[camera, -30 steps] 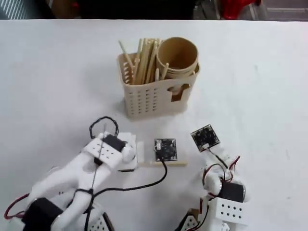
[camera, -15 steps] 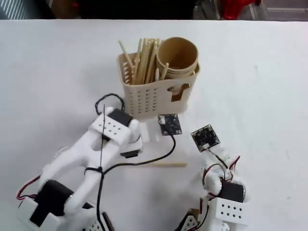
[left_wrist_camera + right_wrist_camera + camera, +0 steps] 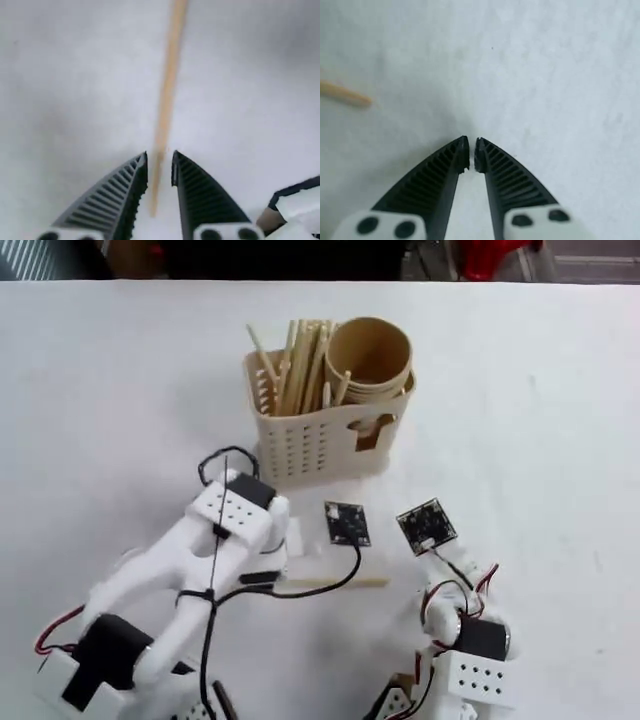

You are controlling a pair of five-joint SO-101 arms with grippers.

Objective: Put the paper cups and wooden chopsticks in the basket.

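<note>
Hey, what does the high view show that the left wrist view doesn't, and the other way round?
The high view adds the basket, which holds a bundle of chopsticks and the paper cups. It also adds the left arm and right arm seen from above.

The left wrist view adds the left gripper close up, its fingers slightly apart on either side of one end of the loose chopstick.

Both views share that loose chopstick lying flat on the white table.
</note>
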